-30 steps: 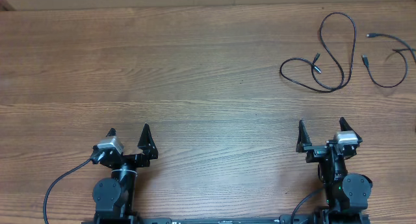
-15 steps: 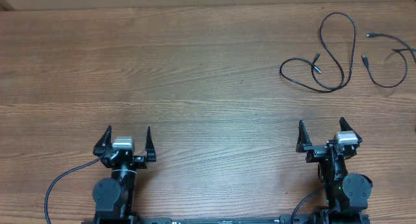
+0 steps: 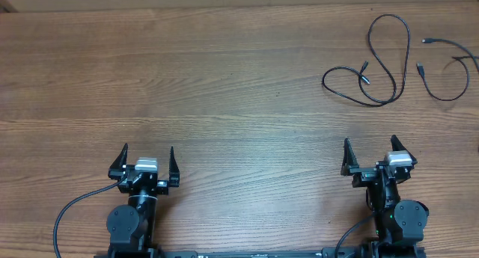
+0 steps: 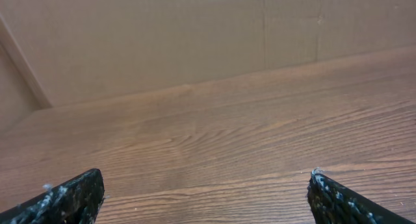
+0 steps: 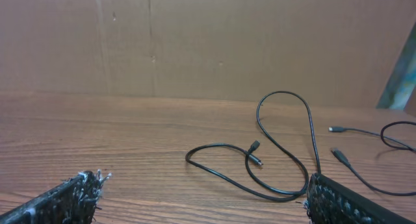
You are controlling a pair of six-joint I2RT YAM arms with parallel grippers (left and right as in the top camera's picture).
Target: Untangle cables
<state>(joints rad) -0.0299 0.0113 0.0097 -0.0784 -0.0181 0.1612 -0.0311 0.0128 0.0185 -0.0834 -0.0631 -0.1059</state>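
Left gripper (image 3: 147,149), right gripper (image 3: 370,140) spread wide; cables (image 3: 388,16) far right.

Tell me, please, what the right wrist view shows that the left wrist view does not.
Only the right wrist view shows the cables, lying loose on the table ahead of the right gripper, and a greenish strip at the right edge. Only the left wrist view shows the left gripper and a wall corner. Both share the wooden table, the brown wall behind it, and open, empty jaws.

Left claw (image 3: 147,149) newly straight ahead.
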